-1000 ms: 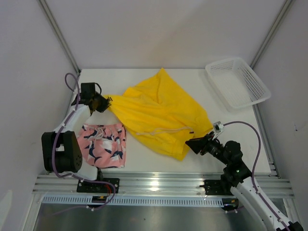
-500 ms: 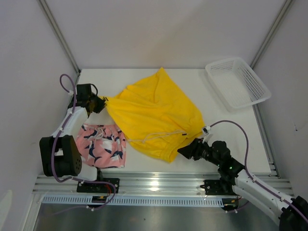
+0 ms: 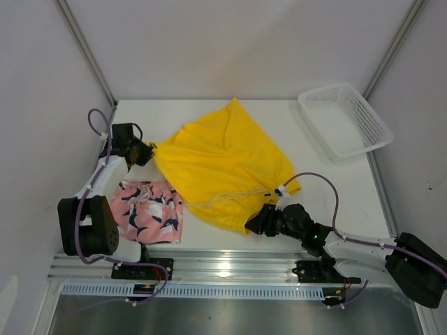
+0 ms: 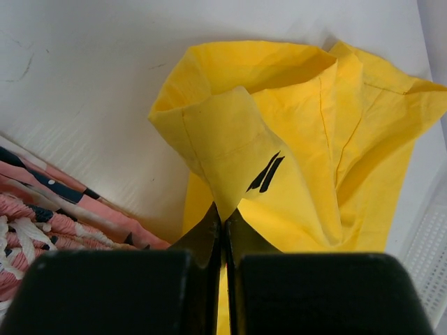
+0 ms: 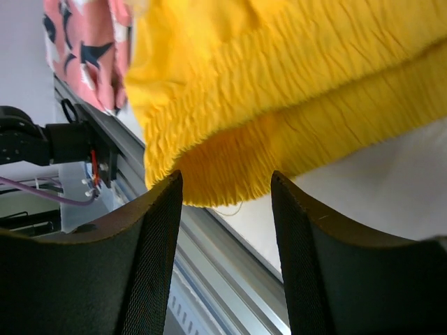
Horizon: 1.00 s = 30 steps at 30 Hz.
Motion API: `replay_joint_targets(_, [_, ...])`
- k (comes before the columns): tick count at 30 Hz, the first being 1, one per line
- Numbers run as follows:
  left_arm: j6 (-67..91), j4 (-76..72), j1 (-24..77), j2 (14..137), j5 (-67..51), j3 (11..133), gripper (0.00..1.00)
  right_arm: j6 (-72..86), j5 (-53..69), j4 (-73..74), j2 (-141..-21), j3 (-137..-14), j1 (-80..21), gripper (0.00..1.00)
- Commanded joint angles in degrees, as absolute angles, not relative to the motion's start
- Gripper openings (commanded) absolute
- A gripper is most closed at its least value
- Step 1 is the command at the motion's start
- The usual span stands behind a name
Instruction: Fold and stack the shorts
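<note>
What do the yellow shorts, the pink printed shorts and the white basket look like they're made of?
Yellow shorts: thin matte woven fabric, probably synthetic; it creases softly, and the waistband is gathered like elastic. Pink shorts: similar light cloth, printed, with a white drawcord. Basket: rigid white plastic mesh, slightly glossy.

White flat tabletop (image 3: 279, 118), bearing spread bright yellow fabric shorts (image 3: 223, 167) mid-table, folded pink whale-like-print shorts (image 3: 148, 209) near left, white plastic mesh basket (image 3: 369, 112) far right.

no readable words or numbers; only a small dark two-stripe logo (image 4: 265, 172) on the yellow shorts (image 4: 328, 139).
</note>
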State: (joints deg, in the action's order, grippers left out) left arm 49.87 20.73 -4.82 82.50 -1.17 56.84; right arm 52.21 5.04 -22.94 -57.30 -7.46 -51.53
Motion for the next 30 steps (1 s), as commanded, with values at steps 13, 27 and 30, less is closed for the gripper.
replay_joint_targets(13, [48.4, 19.0, -5.4, 79.9, -0.3, 55.7, 0.00, 51.9, -11.6, -21.2, -51.9, -14.2, -56.8, 0.52])
replay_joint_targets(27, [48.6, 19.1, -5.4, 79.1, -0.3, 55.7, 0.00, 58.3, -13.4, -20.0, -59.7, -15.9, -58.9, 0.51])
replay_joint_targets(30, [48.4, 19.2, -5.4, 78.8, -0.3, 55.6, 0.00, 61.4, -15.9, -16.8, -59.3, -16.3, -59.9, 0.51])
